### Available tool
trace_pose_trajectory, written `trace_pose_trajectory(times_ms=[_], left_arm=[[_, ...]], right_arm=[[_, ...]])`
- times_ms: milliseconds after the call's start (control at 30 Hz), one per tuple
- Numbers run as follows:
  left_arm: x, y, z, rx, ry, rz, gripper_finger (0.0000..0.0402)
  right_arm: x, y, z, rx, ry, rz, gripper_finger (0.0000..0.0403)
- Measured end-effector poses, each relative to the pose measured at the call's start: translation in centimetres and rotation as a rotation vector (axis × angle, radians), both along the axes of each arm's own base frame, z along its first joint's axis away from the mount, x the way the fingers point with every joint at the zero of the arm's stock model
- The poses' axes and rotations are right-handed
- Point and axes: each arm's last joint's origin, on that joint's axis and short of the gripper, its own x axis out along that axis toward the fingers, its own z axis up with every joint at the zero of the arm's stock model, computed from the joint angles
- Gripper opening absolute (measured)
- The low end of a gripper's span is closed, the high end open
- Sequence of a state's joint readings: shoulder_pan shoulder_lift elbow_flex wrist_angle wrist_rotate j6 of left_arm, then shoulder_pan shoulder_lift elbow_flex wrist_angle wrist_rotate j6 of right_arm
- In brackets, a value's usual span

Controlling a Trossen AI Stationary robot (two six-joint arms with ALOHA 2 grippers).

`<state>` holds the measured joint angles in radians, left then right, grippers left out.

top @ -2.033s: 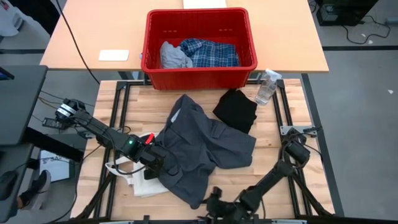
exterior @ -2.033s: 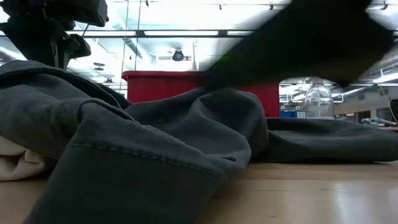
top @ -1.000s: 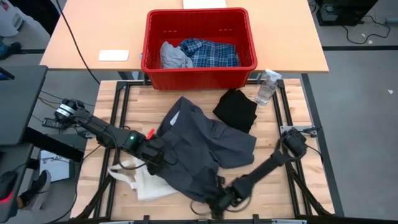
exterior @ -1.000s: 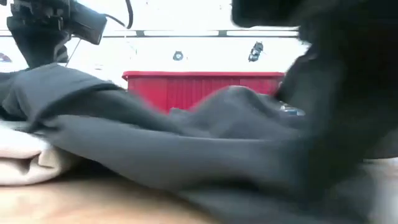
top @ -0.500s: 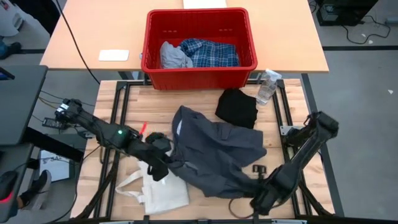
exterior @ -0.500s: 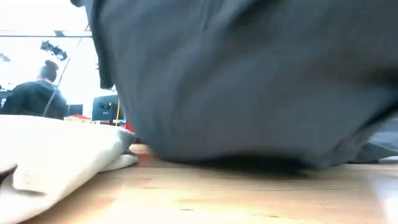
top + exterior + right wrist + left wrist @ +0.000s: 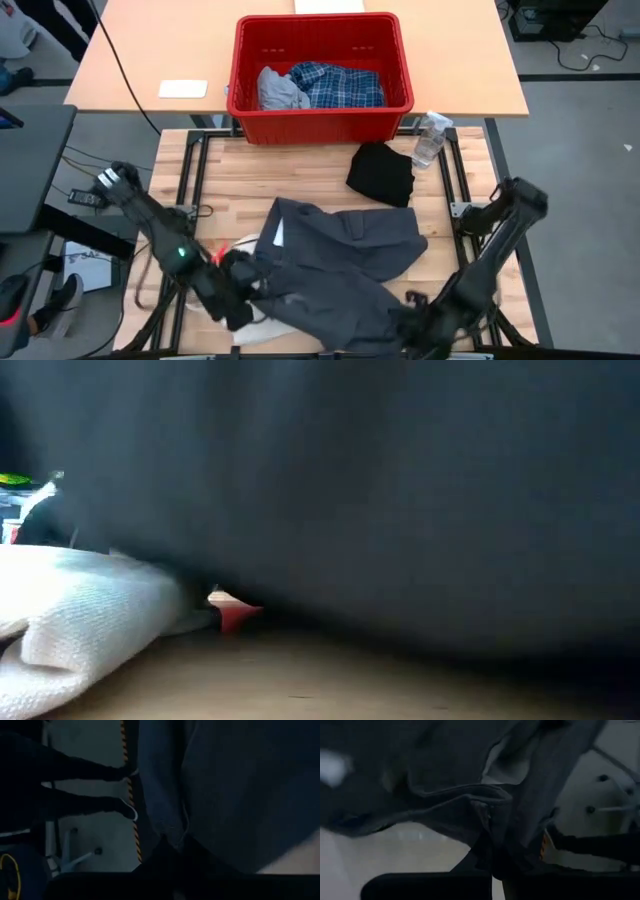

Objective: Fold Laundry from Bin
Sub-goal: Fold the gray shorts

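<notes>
Large dark grey soft garment [image 7: 340,265] spread across the middle of the light wooden slatted tabletop [image 7: 235,175], crumpled, its near hem drawn toward the front edge. Left hand [image 7: 238,300] raised over the front-left part of the tabletop, clenched on the garment's left front edge; the left wrist view shows a bunched fold of grey cloth [image 7: 492,827] pinched right at the dark fingers [image 7: 485,865]. Right hand [image 7: 412,322] at the front edge, right of centre, likewise clenched on the garment's near hem; the right wrist view shows grey cloth [image 7: 220,795] hanging from just above the hand's tips. Cream canvas tote bag [image 7: 245,255] lies partly under the garment's left side, only a pale patch showing from above; in the low view it sits at the left [image 7: 90,610], with the grey garment filling nearly everything else. Small folded black garment [image 7: 381,173] rests toward the back-right part of the tabletop, apart from the grey one. Clear plastic spray bottle [image 7: 429,138] stands at the back-right corner. Large rectangular red plastic crate [image 7: 320,105] sits on the tan table beyond the back edge, holding a blue-and-white plaid shirt [image 7: 335,85] and a light grey piece [image 7: 278,90] side by side. White flat card [image 7: 183,89] lies left of the crate.
</notes>
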<state>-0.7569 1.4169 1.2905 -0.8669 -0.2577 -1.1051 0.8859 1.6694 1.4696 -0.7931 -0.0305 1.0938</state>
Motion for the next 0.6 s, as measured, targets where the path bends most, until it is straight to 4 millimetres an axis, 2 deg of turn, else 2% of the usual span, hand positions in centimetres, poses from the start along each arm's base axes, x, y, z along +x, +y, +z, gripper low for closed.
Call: trace_pose_trajectory(times_ms=[67, 167, 233, 300, 433, 600], left_arm=[[-0.4, -1.1, -2.5, -0.033, 0.041, 0.049, 0.0021], [-0.8, -2.4, -5.1, -0.130, 0.048, 0.092, 0.0038], [-1.1, -2.9, -5.9, -0.187, 0.049, 0.105, 0.0052], [-1.2, -3.4, -5.8, -0.238, 0.032, 0.107, 0.0068], [-2.2, -3.8, -4.1, -0.253, 0.049, 0.097, 0.0102], [-3.5, -2.5, -2.6, -0.119, 0.070, 0.192, 0.0138]], right_arm=[[0.9, 1.6, -2.3, -0.004, 0.033, 0.009, 0.0029], [1.9, 3.8, -5.9, 0.013, 0.107, 0.028, 0.0046], [2.4, 4.7, -7.9, 0.048, 0.177, 0.047, 0.0059], [2.7, 5.2, -8.8, 0.093, 0.231, 0.065, 0.0073], [2.5, 5.3, -8.1, 0.136, 0.236, 0.080, 0.0101], [2.8, 3.0, -4.1, 0.114, 0.059, 0.018, 0.0115]])
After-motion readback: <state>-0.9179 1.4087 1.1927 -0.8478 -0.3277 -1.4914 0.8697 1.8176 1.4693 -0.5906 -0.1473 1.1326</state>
